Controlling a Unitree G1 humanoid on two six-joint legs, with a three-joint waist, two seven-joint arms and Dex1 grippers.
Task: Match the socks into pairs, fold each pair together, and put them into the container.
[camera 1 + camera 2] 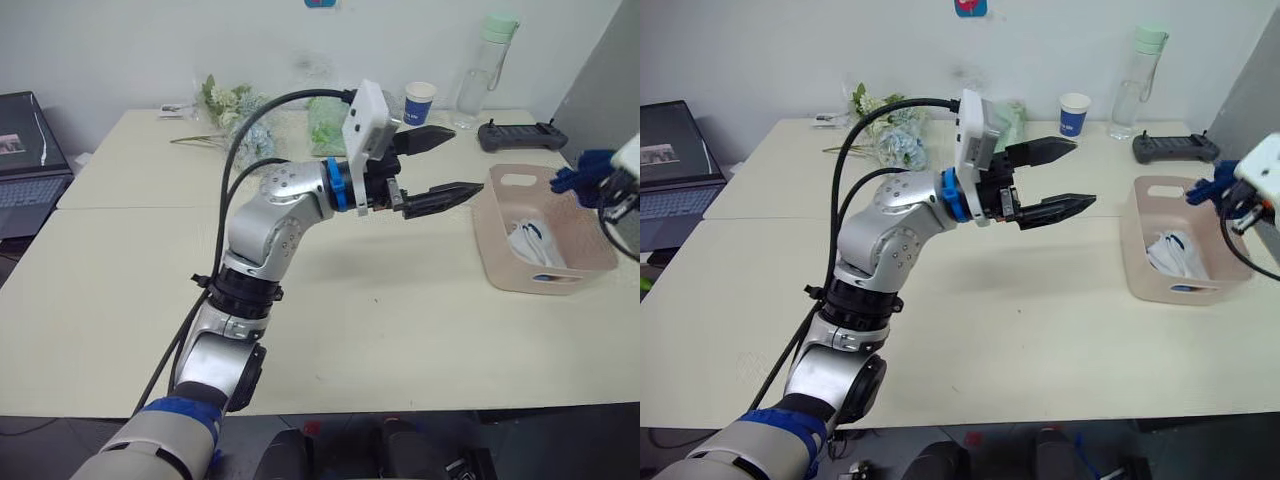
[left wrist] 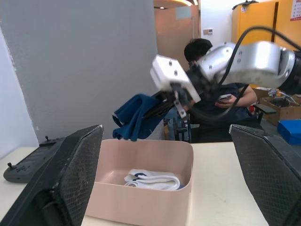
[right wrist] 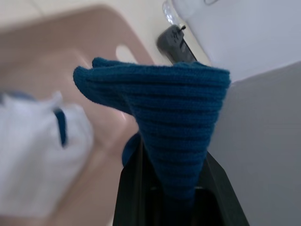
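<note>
Navy socks in right end effector

No readable text anywhere: the blue paper cup carries a white mark and the wall sticker a graphic, both illegible.

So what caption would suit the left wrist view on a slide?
Right gripper holds dark navy socks above the pink container, white pair inside.
</note>
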